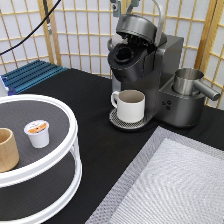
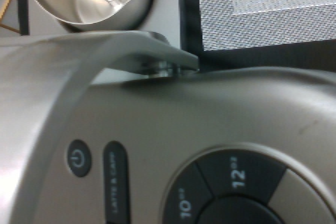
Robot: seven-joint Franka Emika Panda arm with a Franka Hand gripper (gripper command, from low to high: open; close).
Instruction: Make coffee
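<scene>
The coffee, a small white pod [image 1: 37,133] with an orange-and-white lid, stands on the top tier of a white round stand [image 1: 60,155] at the exterior view's left. The grey coffee machine [image 1: 150,70] has its lid [image 1: 136,26] tilted up, so the dark pod chamber [image 1: 123,52] is exposed. A white mug [image 1: 131,105] sits on the machine's drip tray. My gripper [image 1: 122,6] shows only partly at the exterior view's top edge, by the raised lid and its handle [image 1: 158,20]. The wrist view is filled by the lid's button panel [image 2: 225,190] and the handle [image 2: 142,50].
A tan wooden cup [image 1: 6,150] stands beside the pod on the stand. A steel cup [image 1: 187,81] sits on the machine's right part. A grey woven mat [image 1: 175,185] covers the bottom right. A blue rack [image 1: 30,74] lies at the back left, before a lattice screen.
</scene>
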